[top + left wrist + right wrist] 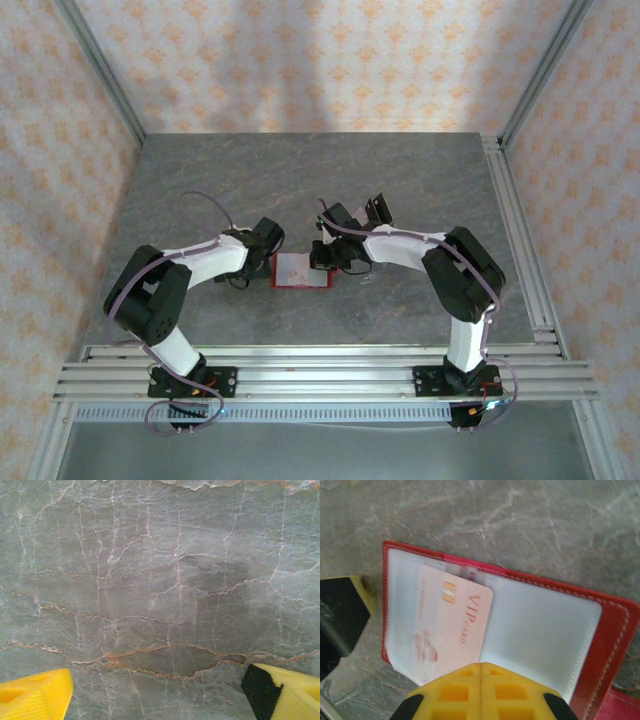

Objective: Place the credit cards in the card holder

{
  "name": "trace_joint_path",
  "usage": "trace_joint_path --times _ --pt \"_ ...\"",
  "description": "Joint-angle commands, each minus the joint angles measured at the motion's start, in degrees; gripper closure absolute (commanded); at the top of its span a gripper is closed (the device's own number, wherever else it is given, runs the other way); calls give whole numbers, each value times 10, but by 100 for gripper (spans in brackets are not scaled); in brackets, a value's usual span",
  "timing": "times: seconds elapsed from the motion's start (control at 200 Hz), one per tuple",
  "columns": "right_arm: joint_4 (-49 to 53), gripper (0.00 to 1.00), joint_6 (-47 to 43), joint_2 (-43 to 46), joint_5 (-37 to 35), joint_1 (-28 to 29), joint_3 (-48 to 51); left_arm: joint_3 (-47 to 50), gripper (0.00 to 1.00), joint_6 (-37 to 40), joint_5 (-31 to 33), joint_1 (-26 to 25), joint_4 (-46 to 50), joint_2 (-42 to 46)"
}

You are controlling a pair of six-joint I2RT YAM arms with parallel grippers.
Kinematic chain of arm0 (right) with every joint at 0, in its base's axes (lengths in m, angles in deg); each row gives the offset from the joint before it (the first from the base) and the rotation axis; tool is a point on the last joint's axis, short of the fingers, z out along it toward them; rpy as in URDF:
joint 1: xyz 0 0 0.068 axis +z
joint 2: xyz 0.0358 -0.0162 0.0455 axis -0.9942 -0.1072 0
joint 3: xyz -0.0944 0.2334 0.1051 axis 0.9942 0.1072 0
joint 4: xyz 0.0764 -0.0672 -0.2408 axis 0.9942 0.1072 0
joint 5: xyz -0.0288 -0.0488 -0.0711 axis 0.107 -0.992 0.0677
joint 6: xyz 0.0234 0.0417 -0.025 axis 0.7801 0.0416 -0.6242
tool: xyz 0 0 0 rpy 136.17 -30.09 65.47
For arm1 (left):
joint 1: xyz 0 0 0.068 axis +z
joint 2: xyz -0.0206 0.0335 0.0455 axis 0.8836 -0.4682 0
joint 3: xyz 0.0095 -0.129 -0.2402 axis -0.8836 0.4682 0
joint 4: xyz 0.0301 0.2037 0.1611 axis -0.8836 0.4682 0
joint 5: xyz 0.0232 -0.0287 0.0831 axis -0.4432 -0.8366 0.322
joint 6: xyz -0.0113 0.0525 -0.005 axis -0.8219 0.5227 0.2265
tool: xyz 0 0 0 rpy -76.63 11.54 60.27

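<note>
Room lies free on the table [400,170] beyond both arms. Between them the card holder [545,630] lies open, a credit card [452,625] tilted inside one half. The right gripper [481,687] is pressed shut at the card's near edge, and the left gripper [157,695] gapes wide over bare stone.

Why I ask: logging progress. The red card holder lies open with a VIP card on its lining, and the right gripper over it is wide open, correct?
No: the right wrist view shows the right gripper shut, yellow fingers pressed together. The red card holder does lie open with the VIP card on its lining.
</note>
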Motion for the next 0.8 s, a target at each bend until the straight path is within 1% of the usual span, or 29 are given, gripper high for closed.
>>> trace_joint_path --times 0.0,0.355,0.791 --pt "29 100 -17 -12 -21 5 -20 8 8 7 -27 -7 -26 -25" --pt "30 100 -22 -22 -18 8 -24 15 8 -1 -26 -20 -28 -31" --pt "0 100 -3 -46 -3 14 -34 13 8 -6 -25 -29 -28 -35"
